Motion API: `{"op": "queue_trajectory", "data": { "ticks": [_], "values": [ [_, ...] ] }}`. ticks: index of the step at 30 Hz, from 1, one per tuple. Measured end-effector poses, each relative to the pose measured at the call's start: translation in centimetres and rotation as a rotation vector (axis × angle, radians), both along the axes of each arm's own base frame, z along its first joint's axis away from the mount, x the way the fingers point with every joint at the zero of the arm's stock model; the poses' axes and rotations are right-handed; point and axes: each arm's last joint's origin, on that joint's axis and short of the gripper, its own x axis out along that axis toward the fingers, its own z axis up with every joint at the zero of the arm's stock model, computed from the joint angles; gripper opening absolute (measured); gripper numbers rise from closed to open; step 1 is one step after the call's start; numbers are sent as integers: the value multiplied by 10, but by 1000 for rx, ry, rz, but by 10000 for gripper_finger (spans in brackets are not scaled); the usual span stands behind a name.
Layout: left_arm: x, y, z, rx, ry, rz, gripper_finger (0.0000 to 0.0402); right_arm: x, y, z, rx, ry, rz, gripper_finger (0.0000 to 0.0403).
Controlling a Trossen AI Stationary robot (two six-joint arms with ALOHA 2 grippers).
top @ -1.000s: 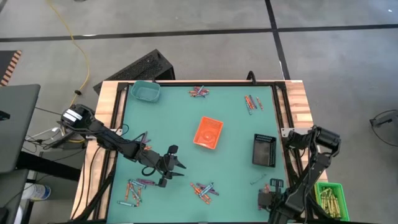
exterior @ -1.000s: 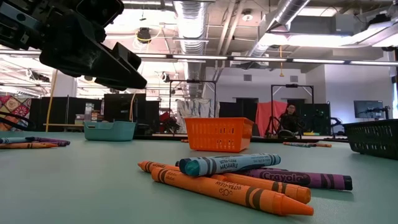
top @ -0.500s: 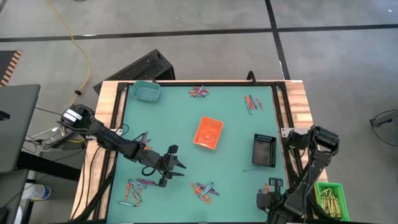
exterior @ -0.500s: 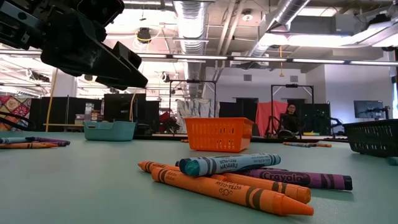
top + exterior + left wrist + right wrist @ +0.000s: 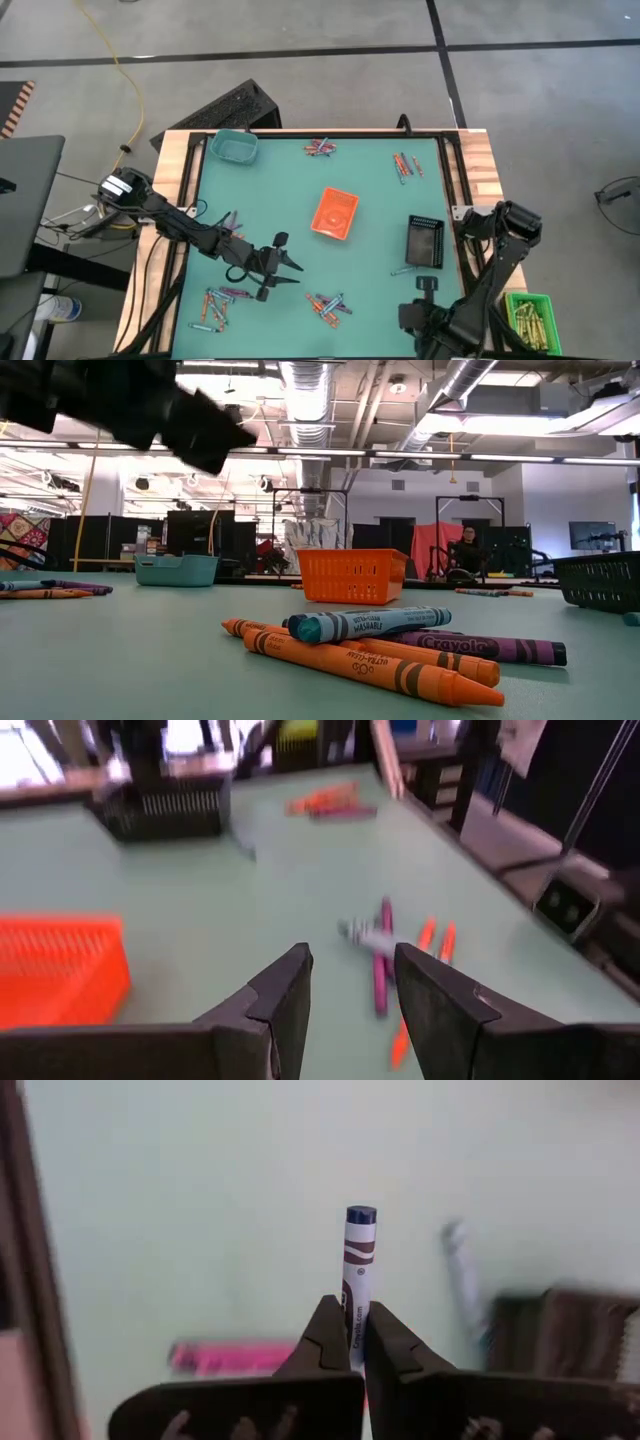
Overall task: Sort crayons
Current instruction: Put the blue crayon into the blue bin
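A: Right gripper (image 5: 347,1342) sat at the near right corner of the table (image 5: 380,215), fingers pinched hard on one blue-tipped crayon (image 5: 357,1265). Held by its lower end, most of its length stuck out past the fingertips.

B: And the left?

A: Left gripper (image 5: 352,982) hung above the near-left middle of the table, fingers apart, nothing between them. Ahead of it lay a small cluster of crayons (image 5: 392,960), purple, orange, blue-grey.

B: Where did the rest of them lie?

A: Scattered in heaps: one at the near left (image 5: 219,303), one near centre (image 5: 327,305), one at the far edge (image 5: 320,148), one far right (image 5: 404,164). A stray one lay just by the black tray (image 5: 425,242). Orange tray (image 5: 335,213) in the middle, teal tray (image 5: 233,146) at the far left corner. The orange and black trays looked empty; the green bin at the near right held crayons.

B: Risks from here?

A: My judgement: the grip was so low on the stick that it could pivot or slip out on a fast swing toward a tray. It could also catch a rim and flick away. For the left, the cluster was packed, crayons touching and crossing, so closing on one might drag or roll its neighbours, or pick up two colours at once.
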Motion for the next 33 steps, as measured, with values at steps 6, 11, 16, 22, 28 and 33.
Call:
{"op": "queue_trajectory", "data": {
  "ticks": [6, 11, 16, 22, 28, 33],
  "values": [
    [10, -4, 22, 149, -164, -23, 135, 34, -20, 14, -138, -175, 17, 5],
    [22, -10, 48, 320, -295, -12, 135, 63, -35, 32, -272, -343, 26, 5],
    [34, -11, 73, 418, -384, 28, 135, 89, -43, 53, -338, -453, 74, 5],
    [42, -6, 86, 435, -408, 63, 135, 111, -43, 73, -362, -535, 168, 5],
    [42, -6, 87, 410, -440, -47, 135, 121, -38, 88, -383, -600, 250, 5],
    [42, -7, 89, 390, -479, -94, 135, 129, -39, 93, -402, -636, 284, 5]
  ]
}}
